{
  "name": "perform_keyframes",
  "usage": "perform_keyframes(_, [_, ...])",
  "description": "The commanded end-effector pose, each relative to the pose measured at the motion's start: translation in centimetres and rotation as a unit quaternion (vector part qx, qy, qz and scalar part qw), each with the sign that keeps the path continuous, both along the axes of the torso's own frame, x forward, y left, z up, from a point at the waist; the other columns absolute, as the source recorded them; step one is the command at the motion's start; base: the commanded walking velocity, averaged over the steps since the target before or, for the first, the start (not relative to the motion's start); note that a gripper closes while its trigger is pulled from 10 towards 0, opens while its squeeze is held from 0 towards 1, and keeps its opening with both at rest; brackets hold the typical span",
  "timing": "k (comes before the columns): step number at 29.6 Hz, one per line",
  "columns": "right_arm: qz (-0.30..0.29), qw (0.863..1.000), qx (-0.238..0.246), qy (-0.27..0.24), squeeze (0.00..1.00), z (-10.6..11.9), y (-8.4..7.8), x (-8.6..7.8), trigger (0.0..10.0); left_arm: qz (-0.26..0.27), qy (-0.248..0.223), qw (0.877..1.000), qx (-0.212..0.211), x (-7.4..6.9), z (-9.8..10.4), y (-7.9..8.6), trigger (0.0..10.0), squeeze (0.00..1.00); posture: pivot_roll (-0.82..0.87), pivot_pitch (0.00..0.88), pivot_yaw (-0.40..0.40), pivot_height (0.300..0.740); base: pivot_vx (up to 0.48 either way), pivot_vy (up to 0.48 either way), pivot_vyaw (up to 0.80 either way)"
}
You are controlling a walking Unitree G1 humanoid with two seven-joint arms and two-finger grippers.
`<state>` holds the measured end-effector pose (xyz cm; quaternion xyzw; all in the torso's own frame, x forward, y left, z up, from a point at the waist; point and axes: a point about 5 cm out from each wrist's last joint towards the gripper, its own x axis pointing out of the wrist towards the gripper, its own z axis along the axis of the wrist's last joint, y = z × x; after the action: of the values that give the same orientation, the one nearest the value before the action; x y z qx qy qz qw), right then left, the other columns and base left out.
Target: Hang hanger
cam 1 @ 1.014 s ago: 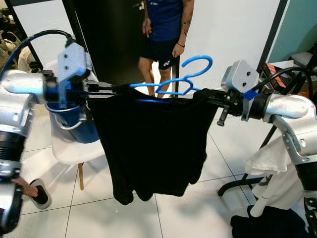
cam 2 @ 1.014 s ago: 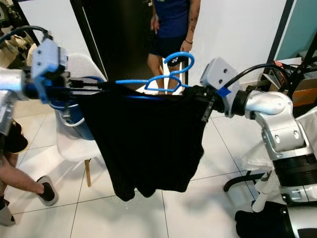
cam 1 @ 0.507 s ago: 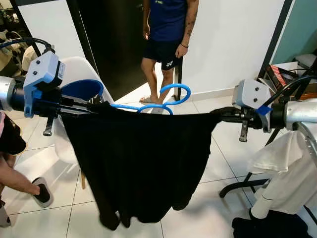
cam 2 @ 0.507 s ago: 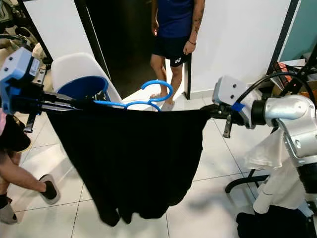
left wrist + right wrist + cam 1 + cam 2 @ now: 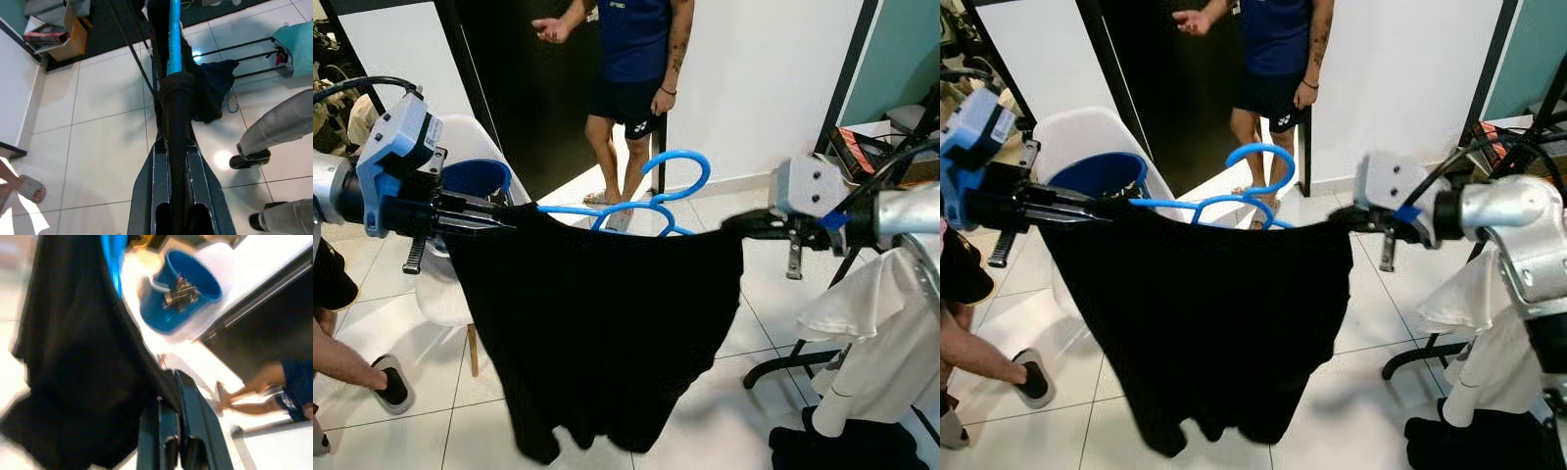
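One blue hanger (image 5: 636,201), one black garment (image 5: 597,333), one white chair (image 5: 445,284), one blue bucket (image 5: 470,181), two hands

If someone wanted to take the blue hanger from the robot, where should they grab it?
Probably the blue hanger by its curved hook, reaching in from above and behind. The hook sticks up bare over the black garment, while the left gripper pinches one covered end and the right gripper pinches only the garment.

The garment (image 5: 597,323) hangs from the hanger (image 5: 636,201) between left gripper (image 5: 504,213) at 9 o'clock and right gripper (image 5: 736,224) at 3; the person (image 5: 631,78) stands behind at 12; the chair (image 5: 440,284) holds the bucket (image 5: 475,178) at 10.
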<state>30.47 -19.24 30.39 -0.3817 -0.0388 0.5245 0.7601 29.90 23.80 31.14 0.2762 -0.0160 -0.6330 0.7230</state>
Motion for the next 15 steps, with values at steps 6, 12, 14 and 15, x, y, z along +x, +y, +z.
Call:
perform_keyframes(6, [0.110,0.993,0.050,0.014,0.00,2.1,2.4,-2.0,0.0,-0.001,0.010,1.000,0.019,-0.1,0.0,0.3,10.0,0.00,-0.08,0.000,0.065,0.740,0.000,0.000,0.00])
perform_keyframes(12, [0.144,0.988,0.028,0.040,0.00,1.3,3.1,-2.8,4.3,0.004,0.000,1.000,0.011,0.2,0.3,0.3,10.0,0.00,-0.08,0.000,0.064,0.740,0.000,0.000,0.00])
perform_keyframes(14, [0.121,0.991,0.016,0.047,0.09,0.6,3.1,-2.3,10.0,0.003,-0.002,1.000,0.009,0.2,0.3,0.3,10.0,0.00,-0.08,0.000,0.065,0.740,0.000,0.000,0.00])
perform_keyframes(15, [0.095,0.994,0.009,0.045,0.54,0.3,3.0,-1.7,10.0,0.002,-0.002,1.000,0.009,0.2,0.4,0.2,10.0,0.00,-0.08,0.000,0.065,0.740,0.000,0.000,0.00])
